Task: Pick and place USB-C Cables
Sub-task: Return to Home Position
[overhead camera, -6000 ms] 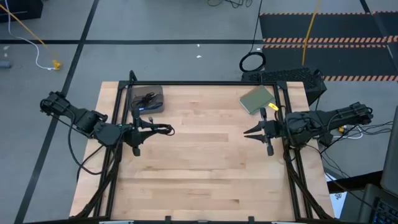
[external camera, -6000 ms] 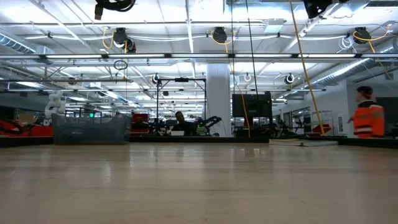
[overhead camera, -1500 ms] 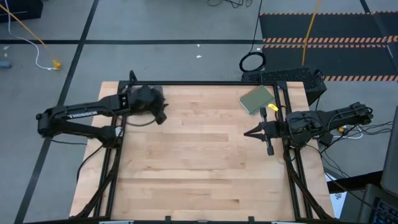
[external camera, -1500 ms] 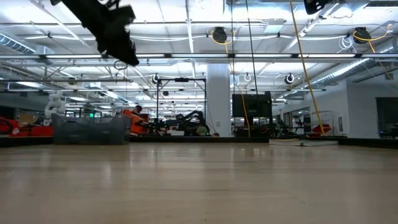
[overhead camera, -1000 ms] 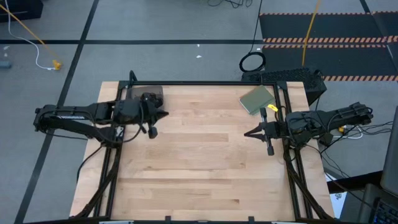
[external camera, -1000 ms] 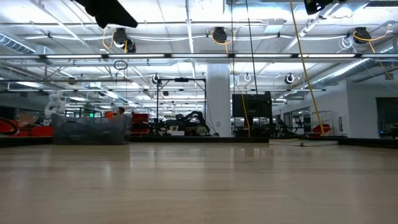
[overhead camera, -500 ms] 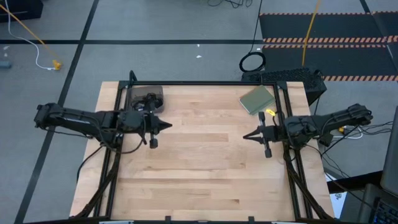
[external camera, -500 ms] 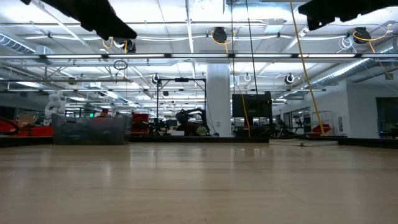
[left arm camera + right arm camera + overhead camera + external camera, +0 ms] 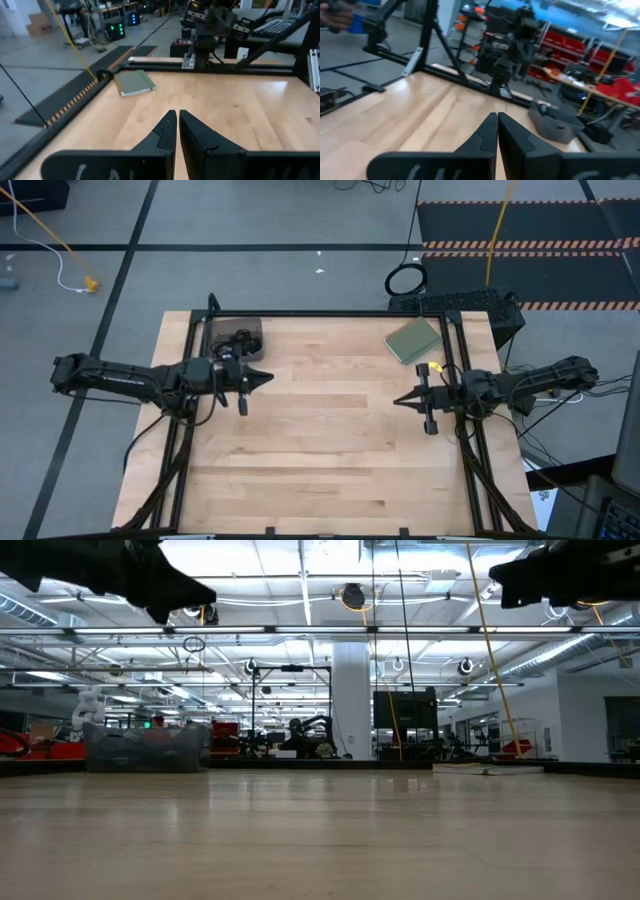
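The grey tray sits at the table's far left corner. Dark coiled USB-C cables lie in it; I cannot tell their colours apart. The right wrist view also shows the tray. My left gripper hovers just near-right of the tray, shut and empty, its fingers pointing toward the table's right. My right gripper hovers at the right side, shut and empty, pointing left. Both show high above the table in the low view, my left gripper and my right gripper.
A green flat pad lies at the far right corner and also shows in the left wrist view. A black frame borders the table. A black ring loop and a yellow cord lie on the floor beyond. Bare wood lies between the grippers.
My left gripper has shifted slightly toward the table's middle, and has come lower. My right arm has also sunk a little, its gripper shifting slightly toward the near edge. Both have closed.
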Tool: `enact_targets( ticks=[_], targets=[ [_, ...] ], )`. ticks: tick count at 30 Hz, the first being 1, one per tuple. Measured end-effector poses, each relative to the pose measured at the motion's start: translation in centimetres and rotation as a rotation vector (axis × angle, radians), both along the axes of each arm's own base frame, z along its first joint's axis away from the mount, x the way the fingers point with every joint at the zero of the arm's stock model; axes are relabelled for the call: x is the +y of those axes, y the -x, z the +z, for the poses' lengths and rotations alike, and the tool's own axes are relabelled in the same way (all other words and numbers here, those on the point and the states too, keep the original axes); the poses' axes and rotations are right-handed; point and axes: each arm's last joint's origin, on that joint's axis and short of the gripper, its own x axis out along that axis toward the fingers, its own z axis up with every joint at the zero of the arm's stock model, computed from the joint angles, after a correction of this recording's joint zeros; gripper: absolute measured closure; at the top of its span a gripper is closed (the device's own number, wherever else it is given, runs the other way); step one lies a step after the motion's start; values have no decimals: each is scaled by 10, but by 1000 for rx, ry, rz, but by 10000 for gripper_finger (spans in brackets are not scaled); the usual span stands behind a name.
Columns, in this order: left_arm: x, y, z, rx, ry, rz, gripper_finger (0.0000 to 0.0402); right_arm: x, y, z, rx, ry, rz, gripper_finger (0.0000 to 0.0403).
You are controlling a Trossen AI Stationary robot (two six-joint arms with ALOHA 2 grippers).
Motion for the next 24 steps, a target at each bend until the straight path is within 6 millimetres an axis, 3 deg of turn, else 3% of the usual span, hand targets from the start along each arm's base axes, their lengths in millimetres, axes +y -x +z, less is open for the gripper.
enact_targets(
  ticks=[6,13,24],
  targets=[
    [3,2,-15,41,-19,26,376,-9,2,-15,0,-8,-64,399],
    [1,2,-16,29,-94,-36,376,-15,2,-16,1,-32,-111,399],
    [-9,4,-29,38,-41,-120,376,-15,2,-20,44,-97,-79,399]
  ],
)
